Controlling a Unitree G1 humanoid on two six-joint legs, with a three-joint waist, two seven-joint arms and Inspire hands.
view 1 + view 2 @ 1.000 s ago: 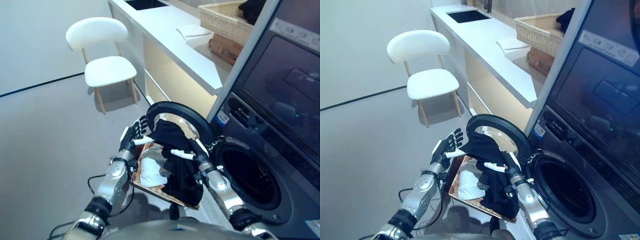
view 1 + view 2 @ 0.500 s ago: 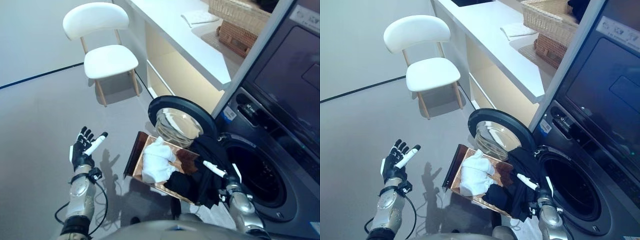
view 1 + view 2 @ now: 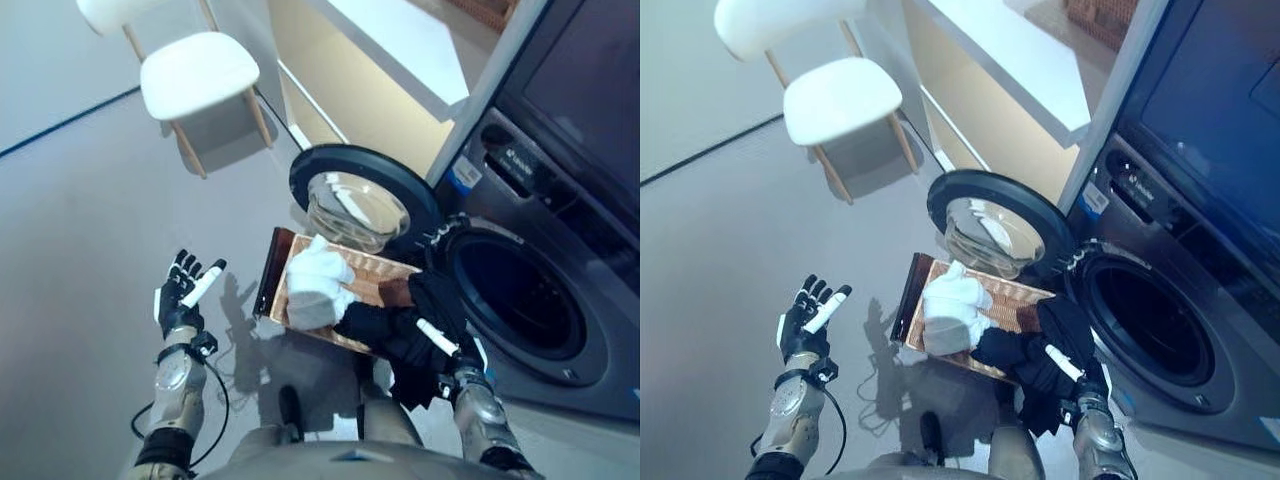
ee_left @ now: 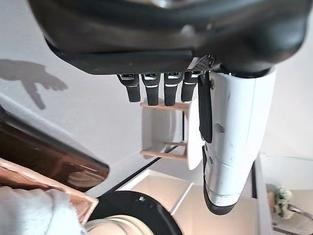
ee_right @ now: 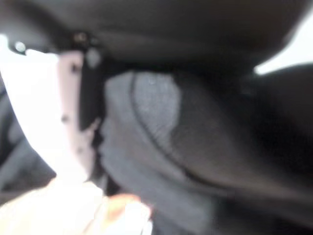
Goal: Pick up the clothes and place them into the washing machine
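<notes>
1. The right hand (image 3: 447, 352) is gripping a crumpled black garment (image 3: 400, 330), fingers buried in cloth, beside the woven wicker basket (image 3: 375, 275).
2. The dark round drum opening (image 3: 515, 305) is lying just to that hand's right, nearer it.
3. The left hand (image 3: 183, 295) is hanging open, empty, well apart.

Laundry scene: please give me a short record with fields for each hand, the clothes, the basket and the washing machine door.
left hand: open, empty, raised over the floor, away from the basket
right hand: shut on the black garment
black garment: held between basket and drum opening, partly draped over the basket edge
white garment: lying in the basket
basket: wicker, on the floor before the washing machine
washing machine door: open
</notes>
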